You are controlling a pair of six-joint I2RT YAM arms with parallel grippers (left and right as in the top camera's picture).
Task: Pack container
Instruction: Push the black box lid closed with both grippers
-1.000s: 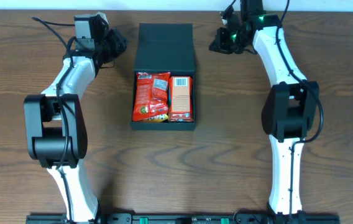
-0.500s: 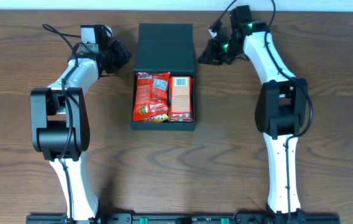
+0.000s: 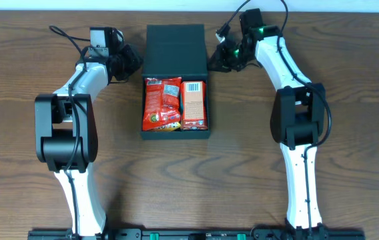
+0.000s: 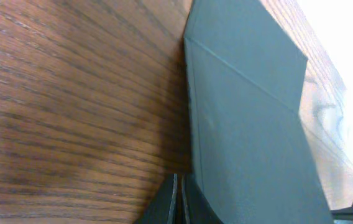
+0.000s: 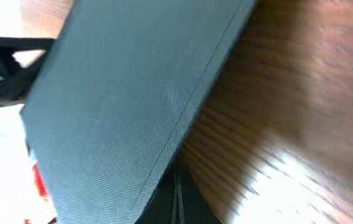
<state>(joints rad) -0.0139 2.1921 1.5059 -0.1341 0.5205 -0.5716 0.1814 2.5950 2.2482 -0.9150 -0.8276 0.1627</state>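
Overhead view: the dark container (image 3: 176, 135) sits at upper centre of the wooden worktop (image 3: 243, 167). Its flap lid (image 3: 176, 48) is open and laid back toward the top edge of the frame. Inside, a red snack pouch (image 3: 161, 103) fills the left half and an orange carton (image 3: 194, 105) with a barcode label fills the right.

The left tool (image 3: 131, 61) reaches the lid's left edge. The right tool (image 3: 216, 60) reaches the lid's right edge, a green light glowing on its wrist.

In the left wrist view, the left tool (image 4: 178, 202) shows its fingers pressed together at the bottom of the frame, just beside the lid's edge (image 4: 245, 124). In the right wrist view, the right tool (image 5: 178, 199) is likewise pressed together, low against the lid's side (image 5: 133, 93). Whether either touches the lid cannot be told.
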